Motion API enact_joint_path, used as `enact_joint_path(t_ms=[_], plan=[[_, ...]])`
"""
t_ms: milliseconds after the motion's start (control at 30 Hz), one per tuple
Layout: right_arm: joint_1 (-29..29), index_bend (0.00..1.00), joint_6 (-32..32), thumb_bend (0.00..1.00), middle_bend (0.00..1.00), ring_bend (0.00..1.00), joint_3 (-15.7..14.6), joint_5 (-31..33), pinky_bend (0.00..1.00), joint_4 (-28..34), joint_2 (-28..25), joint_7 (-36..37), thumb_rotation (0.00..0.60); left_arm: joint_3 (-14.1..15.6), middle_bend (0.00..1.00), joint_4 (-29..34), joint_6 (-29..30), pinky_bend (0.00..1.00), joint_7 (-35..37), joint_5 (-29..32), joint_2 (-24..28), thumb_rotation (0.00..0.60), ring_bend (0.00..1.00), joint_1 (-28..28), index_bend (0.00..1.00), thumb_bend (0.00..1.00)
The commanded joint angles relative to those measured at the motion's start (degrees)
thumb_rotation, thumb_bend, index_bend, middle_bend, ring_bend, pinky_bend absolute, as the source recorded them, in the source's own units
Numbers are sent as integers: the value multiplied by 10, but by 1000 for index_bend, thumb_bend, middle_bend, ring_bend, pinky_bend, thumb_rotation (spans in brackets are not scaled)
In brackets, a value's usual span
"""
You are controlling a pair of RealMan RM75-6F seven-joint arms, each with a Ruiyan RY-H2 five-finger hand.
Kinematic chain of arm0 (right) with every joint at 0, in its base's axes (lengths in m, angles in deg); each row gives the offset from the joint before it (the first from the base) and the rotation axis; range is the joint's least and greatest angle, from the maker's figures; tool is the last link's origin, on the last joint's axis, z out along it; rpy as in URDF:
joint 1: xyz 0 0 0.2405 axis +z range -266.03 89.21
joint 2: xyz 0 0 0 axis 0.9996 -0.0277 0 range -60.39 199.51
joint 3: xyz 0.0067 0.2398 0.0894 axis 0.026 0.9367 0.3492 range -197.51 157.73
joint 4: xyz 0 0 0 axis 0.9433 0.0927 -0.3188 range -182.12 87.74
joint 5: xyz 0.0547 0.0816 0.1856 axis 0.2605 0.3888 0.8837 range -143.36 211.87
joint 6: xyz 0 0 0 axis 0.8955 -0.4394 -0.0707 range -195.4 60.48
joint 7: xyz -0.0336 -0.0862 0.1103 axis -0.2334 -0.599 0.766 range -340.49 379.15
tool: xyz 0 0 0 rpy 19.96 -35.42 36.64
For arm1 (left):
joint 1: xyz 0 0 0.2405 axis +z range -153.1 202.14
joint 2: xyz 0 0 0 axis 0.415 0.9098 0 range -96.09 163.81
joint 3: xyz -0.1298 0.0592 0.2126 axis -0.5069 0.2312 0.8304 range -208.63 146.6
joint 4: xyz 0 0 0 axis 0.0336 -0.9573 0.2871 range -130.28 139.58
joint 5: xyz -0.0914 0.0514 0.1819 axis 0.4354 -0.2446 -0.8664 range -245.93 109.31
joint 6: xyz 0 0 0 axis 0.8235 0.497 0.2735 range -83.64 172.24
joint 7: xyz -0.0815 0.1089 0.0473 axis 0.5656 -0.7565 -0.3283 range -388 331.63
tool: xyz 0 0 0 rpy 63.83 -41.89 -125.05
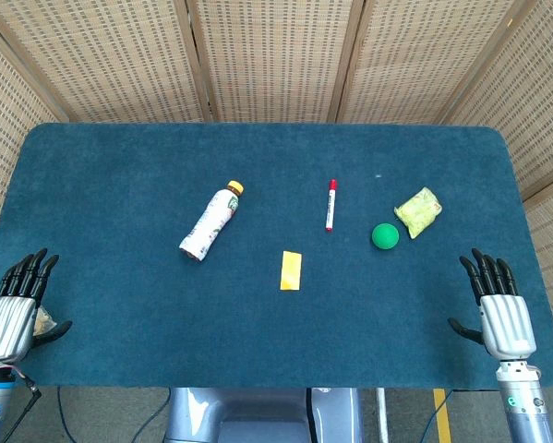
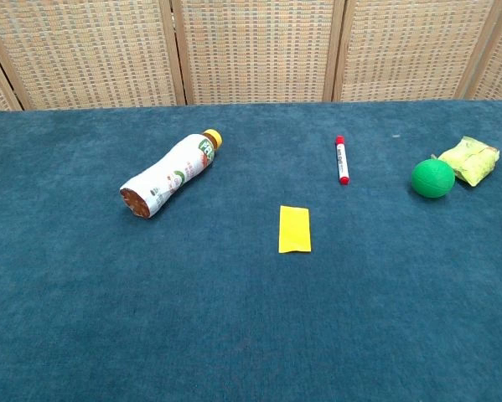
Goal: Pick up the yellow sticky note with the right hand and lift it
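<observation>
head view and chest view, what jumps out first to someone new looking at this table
The yellow sticky note lies flat near the middle of the blue table, bright against the cloth. A bottle lies on its side to its left, with a red marker, a green ball and a yellow packet to the right. Both hands, left hand and right hand, rest open at the near corners.
</observation>
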Motion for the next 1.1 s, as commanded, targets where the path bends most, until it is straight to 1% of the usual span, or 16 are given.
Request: enact_joint_path(t_ms=[33, 900, 1000, 1100], plan=[[0, 80, 0, 231, 0, 0, 0, -1, 0, 1, 0, 0, 600, 0, 0, 0, 0, 81, 0, 0, 0, 600, 0, 0, 0, 98], [2, 80, 8, 231, 0, 0, 3, -6, 0, 3, 1, 7, 600, 0, 0, 5, 7, 82, 4, -3, 4, 600, 0, 3, 0, 98], [10, 80, 19, 231, 0, 0, 10, 2, 0, 1, 6, 0, 600, -2, 0, 6, 10, 81, 9, -2, 7, 600, 0, 4, 0, 98], [29, 80, 50, 231, 0, 0, 22, 16, 0, 7, 9, 1, 600, -3, 0, 7, 9, 81, 11, 0, 9, 600, 0, 4, 0, 98]])
